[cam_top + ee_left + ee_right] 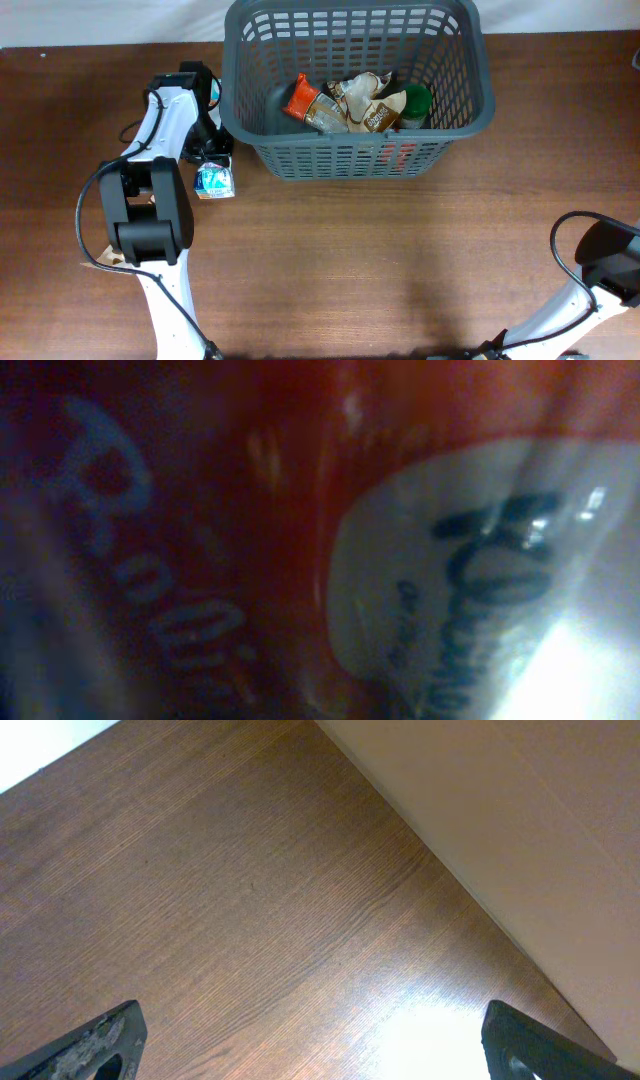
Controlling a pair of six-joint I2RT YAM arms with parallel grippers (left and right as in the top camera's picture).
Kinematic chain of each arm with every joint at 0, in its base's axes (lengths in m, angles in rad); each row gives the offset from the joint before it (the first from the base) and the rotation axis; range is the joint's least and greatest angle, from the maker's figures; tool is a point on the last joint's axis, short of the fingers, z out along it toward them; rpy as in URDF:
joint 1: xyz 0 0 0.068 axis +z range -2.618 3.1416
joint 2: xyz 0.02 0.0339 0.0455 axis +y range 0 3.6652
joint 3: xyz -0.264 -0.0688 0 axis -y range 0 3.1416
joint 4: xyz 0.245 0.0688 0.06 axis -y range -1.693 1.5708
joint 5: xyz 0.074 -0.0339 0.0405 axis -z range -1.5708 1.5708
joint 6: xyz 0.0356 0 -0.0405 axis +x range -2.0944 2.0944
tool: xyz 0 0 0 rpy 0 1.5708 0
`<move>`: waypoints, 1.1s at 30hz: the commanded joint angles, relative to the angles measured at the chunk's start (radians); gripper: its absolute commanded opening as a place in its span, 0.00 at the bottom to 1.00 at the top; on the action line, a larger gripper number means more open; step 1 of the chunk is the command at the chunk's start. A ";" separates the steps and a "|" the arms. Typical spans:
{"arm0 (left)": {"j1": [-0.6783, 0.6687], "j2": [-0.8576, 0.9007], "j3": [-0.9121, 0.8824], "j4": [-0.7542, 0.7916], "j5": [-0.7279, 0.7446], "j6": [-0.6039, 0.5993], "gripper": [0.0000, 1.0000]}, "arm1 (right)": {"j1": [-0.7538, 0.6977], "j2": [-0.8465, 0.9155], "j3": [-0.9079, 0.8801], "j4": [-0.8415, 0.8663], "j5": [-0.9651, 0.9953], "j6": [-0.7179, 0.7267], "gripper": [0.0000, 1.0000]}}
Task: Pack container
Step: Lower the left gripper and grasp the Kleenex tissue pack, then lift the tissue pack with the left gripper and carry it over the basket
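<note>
that little packet point(214, 181) left of the container point(355, 160) looks light and crinkly, pinch mid-body; left claw point(212, 162) has it, right claw point(312, 1050) hangs open

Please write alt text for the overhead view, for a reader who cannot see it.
A dark grey basket holding several food packets stands on a wooden table. Left of it, the left gripper is down at a small blue-and-white packet.
</note>
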 commanded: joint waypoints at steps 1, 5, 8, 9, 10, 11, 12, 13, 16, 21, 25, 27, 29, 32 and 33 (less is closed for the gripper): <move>0.010 0.024 -0.001 0.017 -0.042 0.002 0.02 | 0.000 -0.011 -0.008 0.000 0.012 0.014 0.99; 0.048 0.024 0.040 -0.031 -0.147 -0.128 0.02 | 0.000 -0.011 -0.008 0.000 0.012 0.014 0.99; 0.109 0.024 0.104 -0.088 -0.170 -0.214 0.02 | 0.000 -0.011 -0.008 0.000 0.012 0.014 0.99; 0.135 0.024 0.133 -0.114 -0.170 -0.241 0.02 | 0.000 -0.011 -0.008 0.000 0.012 0.014 0.99; 0.156 0.023 0.161 -0.140 -0.166 -0.261 0.02 | 0.000 -0.011 -0.008 0.000 0.012 0.014 0.99; 0.190 0.023 0.211 -0.183 -0.150 -0.278 0.02 | 0.000 -0.011 -0.008 0.000 0.012 0.014 0.99; 0.205 0.022 0.234 -0.204 -0.143 -0.283 0.02 | 0.000 -0.011 -0.008 0.000 0.012 0.014 0.99; 0.232 0.022 0.290 -0.251 -0.129 -0.283 0.02 | 0.000 -0.011 -0.008 0.000 0.012 0.014 0.99; 0.279 0.022 0.447 -0.364 -0.130 -0.283 0.02 | 0.000 -0.011 -0.008 0.000 0.012 0.014 0.99; 0.295 0.004 0.778 -0.506 -0.125 -0.283 0.02 | 0.000 -0.011 -0.008 0.000 0.012 0.014 0.99; 0.253 -0.061 0.969 -0.502 -0.074 -0.283 0.02 | 0.000 -0.011 -0.008 0.000 0.012 0.014 0.99; 0.220 -0.097 1.044 -0.499 -0.072 -0.283 0.02 | 0.000 -0.011 -0.008 0.000 0.012 0.014 0.99; 0.151 -0.147 1.141 -0.483 -0.072 -0.283 0.02 | 0.000 -0.011 -0.008 0.000 0.012 0.014 0.99; 0.055 -0.192 1.215 -0.441 -0.073 -0.283 0.02 | 0.000 -0.011 -0.008 0.000 0.012 0.014 0.99; 0.016 -0.204 1.234 -0.423 -0.072 -0.283 0.02 | 0.000 -0.011 -0.008 0.000 0.012 0.014 0.99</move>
